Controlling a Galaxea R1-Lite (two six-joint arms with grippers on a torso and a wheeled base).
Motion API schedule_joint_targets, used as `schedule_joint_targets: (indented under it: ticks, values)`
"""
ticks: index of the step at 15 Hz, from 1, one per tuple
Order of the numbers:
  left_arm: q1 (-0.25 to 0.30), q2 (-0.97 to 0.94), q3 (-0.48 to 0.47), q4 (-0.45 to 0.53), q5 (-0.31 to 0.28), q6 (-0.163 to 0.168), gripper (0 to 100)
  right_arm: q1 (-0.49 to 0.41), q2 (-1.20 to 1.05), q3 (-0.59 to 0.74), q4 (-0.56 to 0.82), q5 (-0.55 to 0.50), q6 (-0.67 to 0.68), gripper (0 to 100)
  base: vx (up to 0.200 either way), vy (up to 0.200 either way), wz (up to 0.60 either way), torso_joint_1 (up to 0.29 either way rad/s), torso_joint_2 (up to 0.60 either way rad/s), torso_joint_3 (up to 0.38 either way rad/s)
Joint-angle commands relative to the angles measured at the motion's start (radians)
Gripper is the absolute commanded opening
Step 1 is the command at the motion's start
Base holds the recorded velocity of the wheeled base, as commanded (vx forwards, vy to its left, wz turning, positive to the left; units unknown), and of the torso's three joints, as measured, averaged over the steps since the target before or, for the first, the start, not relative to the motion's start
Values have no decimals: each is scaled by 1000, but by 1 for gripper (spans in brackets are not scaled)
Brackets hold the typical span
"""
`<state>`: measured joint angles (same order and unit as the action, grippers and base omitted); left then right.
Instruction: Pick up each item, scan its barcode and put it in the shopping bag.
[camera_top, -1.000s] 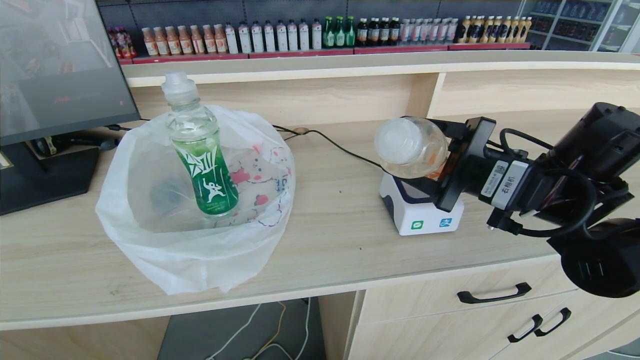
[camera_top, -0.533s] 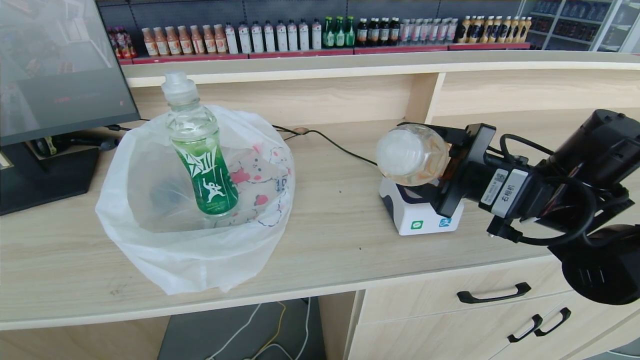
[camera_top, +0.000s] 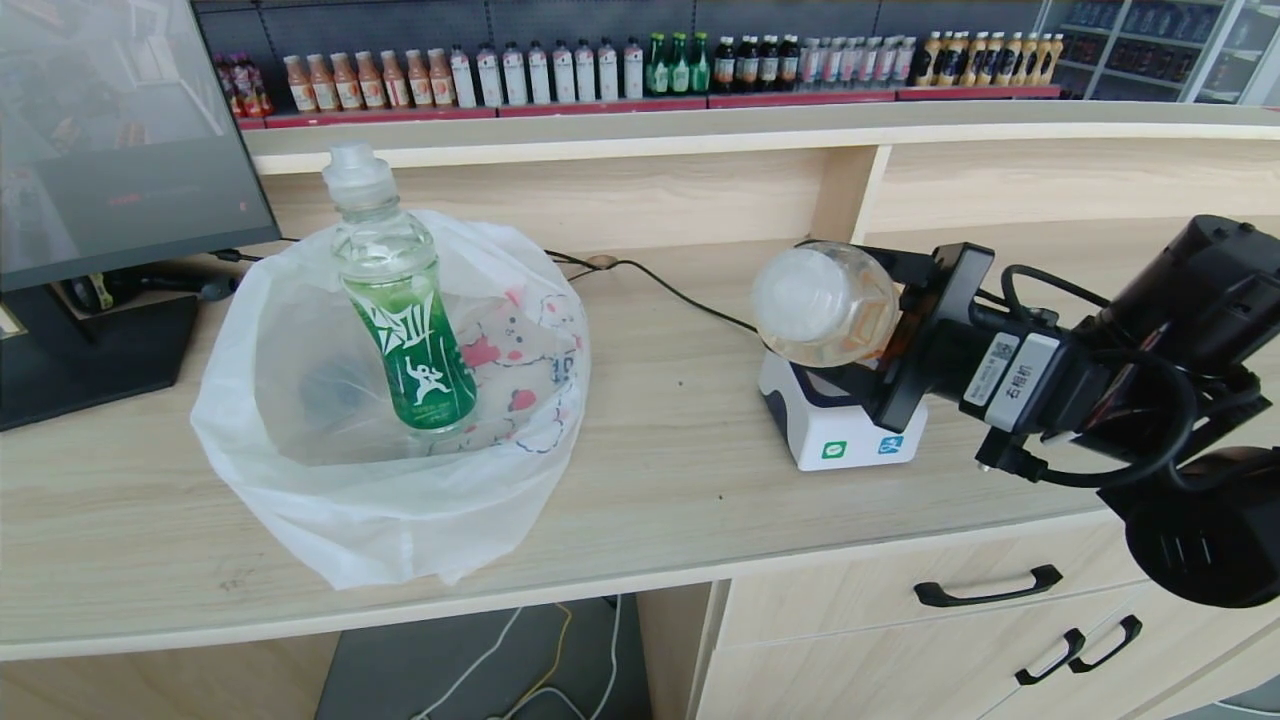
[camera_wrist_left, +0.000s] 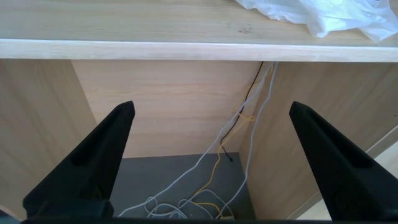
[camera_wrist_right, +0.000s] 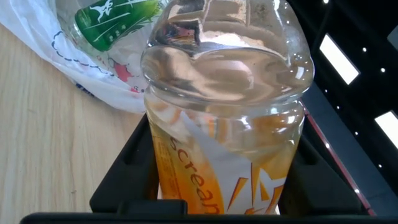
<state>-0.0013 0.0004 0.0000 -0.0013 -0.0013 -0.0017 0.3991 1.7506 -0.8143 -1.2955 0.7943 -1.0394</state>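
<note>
While horizontal, right tool (camera_top: 872, 322) around bottle (camera_top: 815, 298)

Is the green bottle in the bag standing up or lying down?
Standing, slightly tilted. The green bottle rests base-down inside the shopping bag, its cap up above the bag's rim.

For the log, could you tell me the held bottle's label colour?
Orange label, white lettering; best in right wrist view.

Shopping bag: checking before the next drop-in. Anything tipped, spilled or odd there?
Nothing spilled. The green-label bottle stands in the shopping bag, leaning a little, cap on; the bag's rim lies spread open on the counter.
</note>
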Motion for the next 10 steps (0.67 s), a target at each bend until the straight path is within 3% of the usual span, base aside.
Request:
schedule_joint_targets:
  ticks: [1,6,10]
  values:
    - [0,0,0,0,0,0,100,1,-5,3,-4,0,1,0,0,0,0,0,0,0]
    - [0,0,0,0,1,0,100,3,-8,1,-68,-35,67,0,0,0,0,0,0,0]
    - [0,0,0,0,0,0,100,33,-88,6,-74,-253,223,0,0,0,0,0,0,0]
